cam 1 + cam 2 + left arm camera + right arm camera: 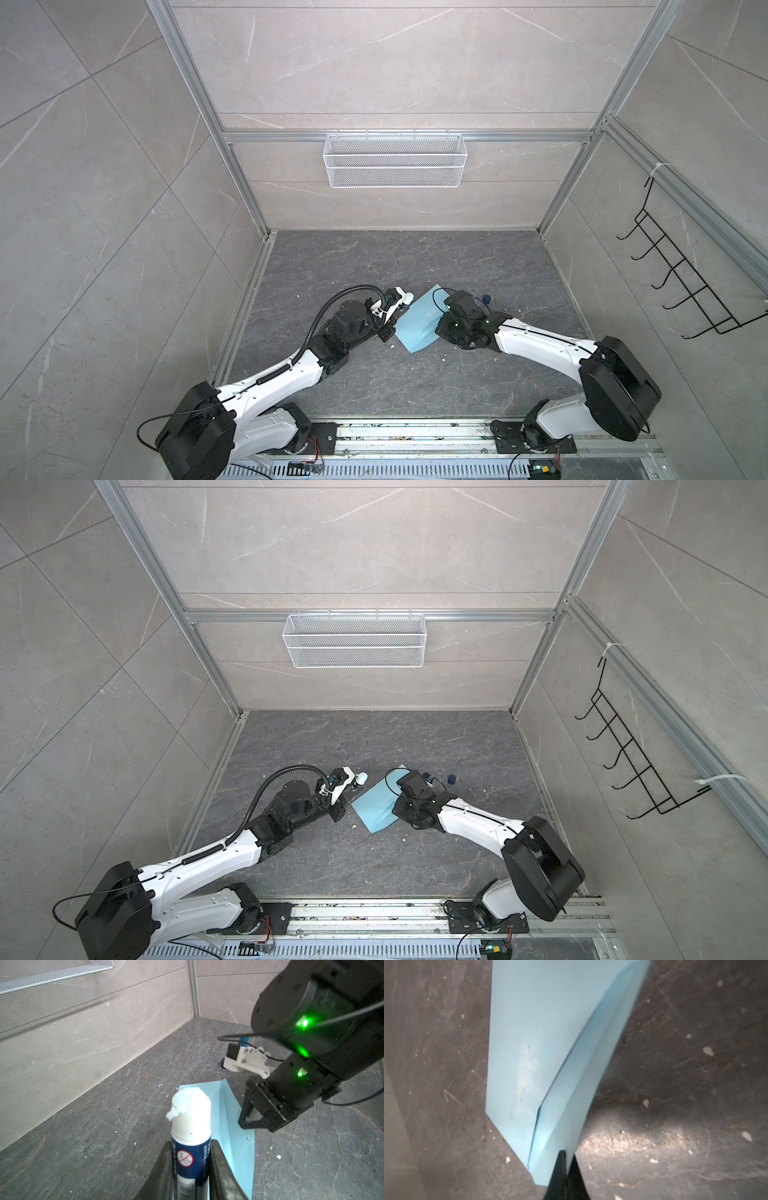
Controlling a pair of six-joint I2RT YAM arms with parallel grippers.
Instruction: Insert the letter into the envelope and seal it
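Pale tile walls point(374, 62) w/ alu frame point(270, 136), dark stone floor point(374, 257), white mesh basket point(393, 166) at back, black hook rack point(685, 262).

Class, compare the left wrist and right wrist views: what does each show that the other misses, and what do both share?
Left wrist only: the glue stick gripped by the left end effector, the mesh basket. Right wrist only: the long whitish smear on the envelope. Both: the envelope, pinched by the shut right end effector.
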